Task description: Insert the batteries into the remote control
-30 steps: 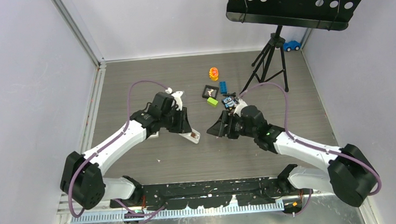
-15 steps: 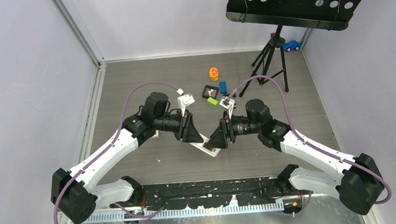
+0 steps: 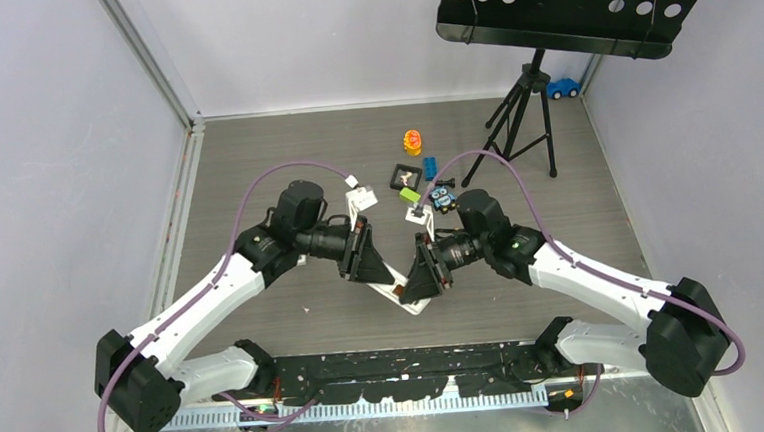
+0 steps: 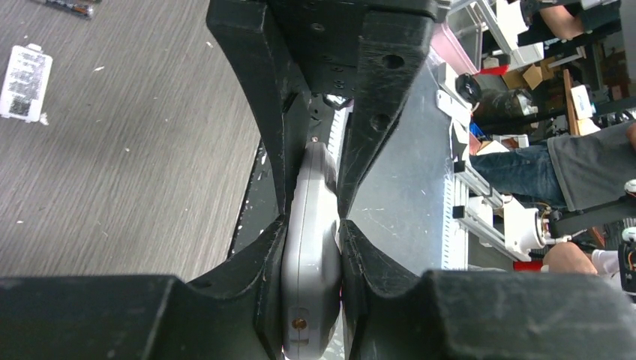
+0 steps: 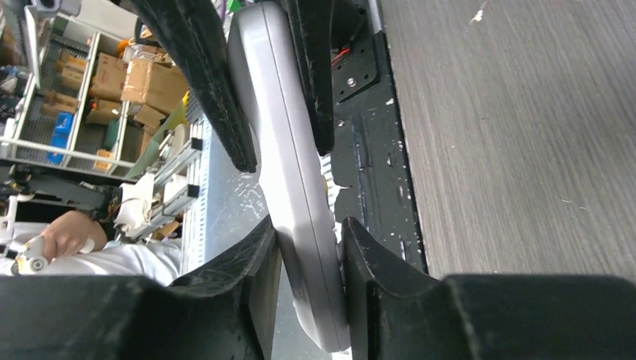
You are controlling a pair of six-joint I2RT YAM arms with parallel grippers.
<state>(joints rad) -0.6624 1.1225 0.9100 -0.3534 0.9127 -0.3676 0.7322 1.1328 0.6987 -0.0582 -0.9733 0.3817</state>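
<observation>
As both arms meet at the lower centre of the overhead frame, the remote control (image 5: pixel 286 150) is caught between them, slanting down to the right just above the black base rail (image 3: pixel 407 360). Left claw (image 4: pixel 311 240): only narrowly parted, both fingers pressed flat against the remote's pale sides, a firm hold. Right claw (image 5: pixel 307 251): same story from the opposite end, its fingers touching the casing on either side, with the left claw's fingers (image 5: pixel 217 90) gripping further up the body. Both wrist views catch the remote edge-on. Up at the centre of the table (image 3: pixel 283 142) lie an orange toy (image 3: pixel 413 141), a blue block (image 3: pixel 431 166) and a green block (image 3: pixel 411 196), with a black tripod (image 3: pixel 525 117) to their right.
</observation>
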